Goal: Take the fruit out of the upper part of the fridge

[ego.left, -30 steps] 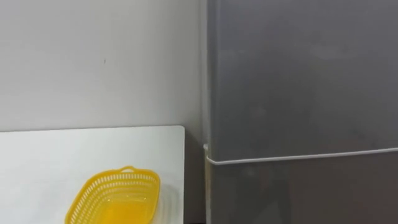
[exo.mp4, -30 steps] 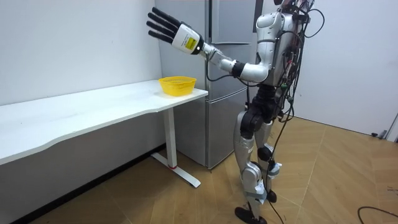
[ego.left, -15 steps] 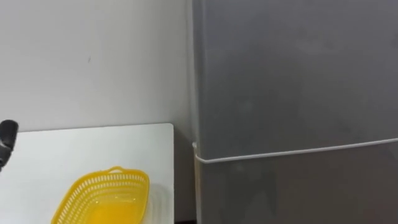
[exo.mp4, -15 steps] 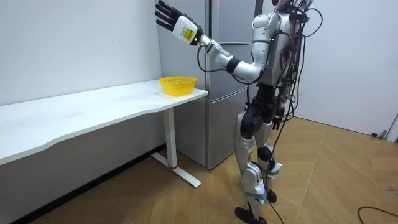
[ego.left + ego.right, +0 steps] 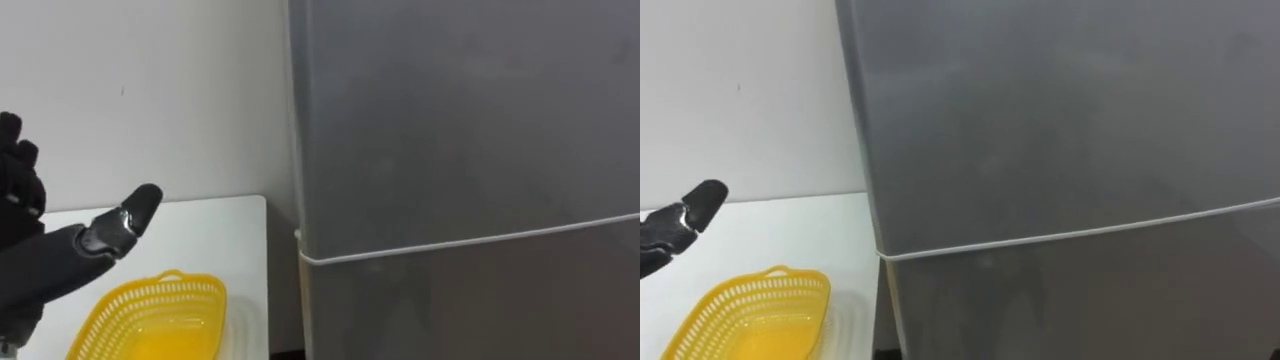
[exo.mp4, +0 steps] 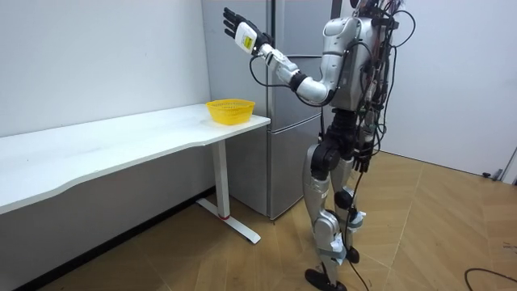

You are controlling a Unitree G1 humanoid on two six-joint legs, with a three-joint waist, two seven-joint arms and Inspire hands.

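Observation:
A grey fridge stands before me with its upper door (image 5: 460,120) closed; a pale seam (image 5: 460,243) parts it from the lower door. My left hand (image 5: 40,265) is raised at the left edge of the eye views, dark fingers straight and thumb (image 5: 128,215) spread, holding nothing. It is left of the fridge's edge and apart from the door. In the room view I stand upright facing the fridge (image 6: 299,32), left arm stretched up and the open left hand (image 6: 241,28) near the upper door's left edge.
An empty yellow mesh basket (image 5: 150,320) sits on the white table (image 5: 210,225) just left of the fridge, below my hand. The table (image 6: 121,141) runs along the white wall. A wood floor lies behind me.
My left arm has swung from over the table towards the fridge, and the hand has come into the eye views from the left. The eye view has shifted, so the fridge sits further left.

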